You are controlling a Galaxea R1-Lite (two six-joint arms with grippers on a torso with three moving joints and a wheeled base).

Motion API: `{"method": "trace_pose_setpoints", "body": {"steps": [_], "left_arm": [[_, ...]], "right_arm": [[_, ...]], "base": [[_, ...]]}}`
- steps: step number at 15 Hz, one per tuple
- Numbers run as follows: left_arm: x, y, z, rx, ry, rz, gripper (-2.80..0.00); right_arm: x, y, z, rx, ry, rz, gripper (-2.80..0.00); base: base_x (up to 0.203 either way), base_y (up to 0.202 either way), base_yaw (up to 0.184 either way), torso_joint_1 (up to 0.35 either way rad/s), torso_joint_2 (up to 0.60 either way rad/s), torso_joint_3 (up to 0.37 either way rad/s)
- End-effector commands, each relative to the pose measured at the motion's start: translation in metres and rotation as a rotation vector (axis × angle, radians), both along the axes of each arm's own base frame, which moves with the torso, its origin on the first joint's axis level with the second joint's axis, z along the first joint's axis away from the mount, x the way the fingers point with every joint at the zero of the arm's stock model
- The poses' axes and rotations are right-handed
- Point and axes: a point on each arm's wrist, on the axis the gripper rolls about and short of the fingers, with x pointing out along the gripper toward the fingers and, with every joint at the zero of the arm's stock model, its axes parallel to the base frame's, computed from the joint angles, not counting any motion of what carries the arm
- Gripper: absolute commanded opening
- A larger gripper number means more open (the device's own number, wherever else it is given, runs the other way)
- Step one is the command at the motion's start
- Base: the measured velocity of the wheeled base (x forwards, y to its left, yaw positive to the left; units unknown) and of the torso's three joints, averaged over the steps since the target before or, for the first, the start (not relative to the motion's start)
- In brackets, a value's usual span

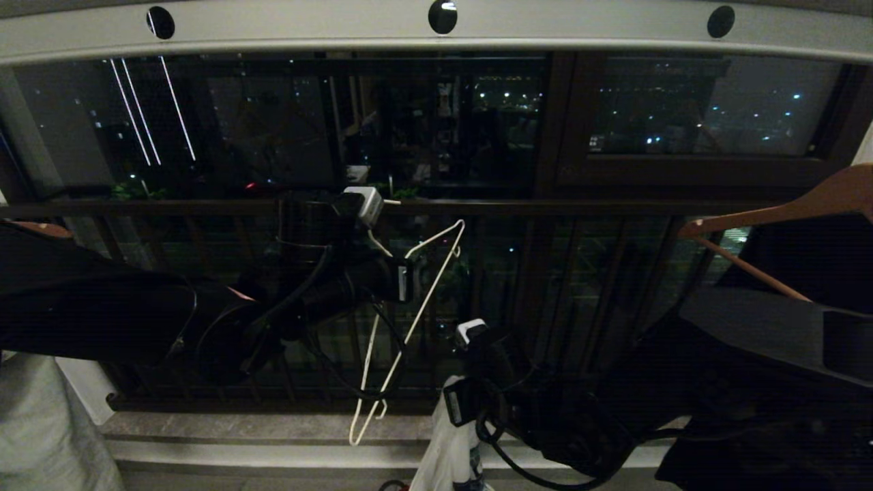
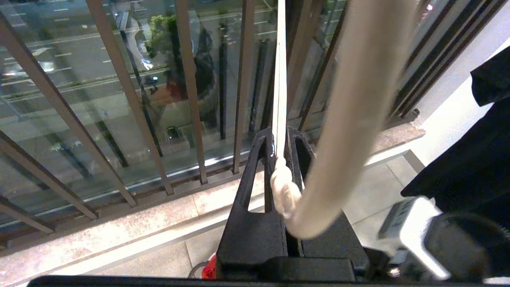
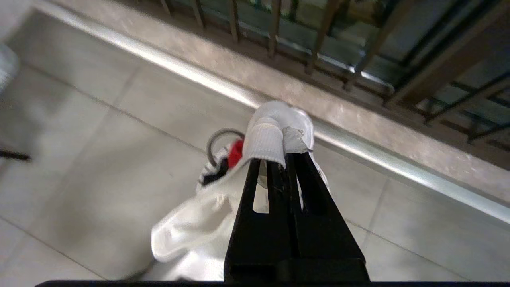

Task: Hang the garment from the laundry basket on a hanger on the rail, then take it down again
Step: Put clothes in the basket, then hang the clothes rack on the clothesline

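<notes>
The pale grey rail (image 1: 545, 31) with round holes runs across the top of the head view. Below it my left gripper (image 1: 401, 269) is shut on the twisted neck of the thin white wire hanger (image 1: 416, 300), which hangs tilted in front of the balcony bars. In the left wrist view the fingers pinch the hanger (image 2: 280, 79) at its neck. Lower and to the right, my right gripper (image 1: 455, 399) is shut on the ribbed collar of the white garment (image 3: 191, 231), which hangs down over the laundry basket (image 3: 211, 171). Only the basket's loop handle and a bit of its rim show.
A brown wooden hanger (image 1: 784, 208) carries a large black garment (image 1: 784, 382) at the right. The dark balcony railing (image 1: 614, 206) and glass stand behind, with a stone ledge (image 1: 239, 426) at their foot. A red cloth (image 3: 236, 152) lies in the basket. Pale fabric (image 1: 41, 429) sits bottom left.
</notes>
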Motion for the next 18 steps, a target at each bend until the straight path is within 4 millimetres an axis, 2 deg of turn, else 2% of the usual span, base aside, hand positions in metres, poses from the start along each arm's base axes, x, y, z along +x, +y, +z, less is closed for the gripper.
{"method": "trace_pose_setpoints", "body": {"steps": [1, 2, 3, 9, 13, 14, 16, 18], "left_arm": [[-0.001, 0.001, 0.002, -0.006, -0.008, 0.002, -2.80], [0.000, 0.001, 0.002, -0.005, -0.006, 0.003, -2.80], [0.000, 0.001, 0.002, -0.006, -0.008, 0.003, -2.80], [0.000, 0.003, 0.004, -0.005, -0.012, 0.008, -2.80], [0.001, 0.005, 0.004, -0.001, -0.014, 0.012, -2.80], [0.001, 0.005, 0.004, 0.001, -0.013, 0.012, -2.80], [0.000, 0.005, 0.002, 0.015, 0.007, 0.010, -2.80], [-0.002, 0.006, 0.001, 0.036, 0.024, 0.006, -2.80]], "right_arm": [[0.000, 0.001, -0.010, -0.017, 0.016, 0.001, -2.80], [0.000, 0.001, -0.013, -0.026, 0.021, 0.004, -2.80], [-0.001, 0.000, -0.016, -0.041, 0.022, 0.012, 0.00], [-0.005, -0.002, -0.020, -0.088, 0.022, 0.039, 0.00], [-0.005, -0.003, -0.015, -0.084, 0.011, 0.042, -0.07], [-0.006, -0.003, -0.016, -0.088, 0.011, 0.046, -2.80], [-0.006, -0.003, -0.013, -0.088, 0.005, 0.045, -2.80], [-0.010, -0.008, 0.001, -0.073, -0.014, 0.040, -2.80]], "base": [[0.000, 0.000, 0.000, 0.000, 0.00, 0.000], [0.000, 0.000, 0.000, 0.000, 0.00, 0.000], [0.000, 0.000, 0.000, 0.000, 0.00, 0.000], [0.000, 0.000, 0.000, 0.000, 0.00, 0.000], [0.000, 0.000, 0.000, 0.000, 0.00, 0.000], [0.000, 0.000, 0.000, 0.000, 0.00, 0.000], [0.000, 0.000, 0.000, 0.000, 0.00, 0.000], [0.000, 0.000, 0.000, 0.000, 0.00, 0.000]]}}
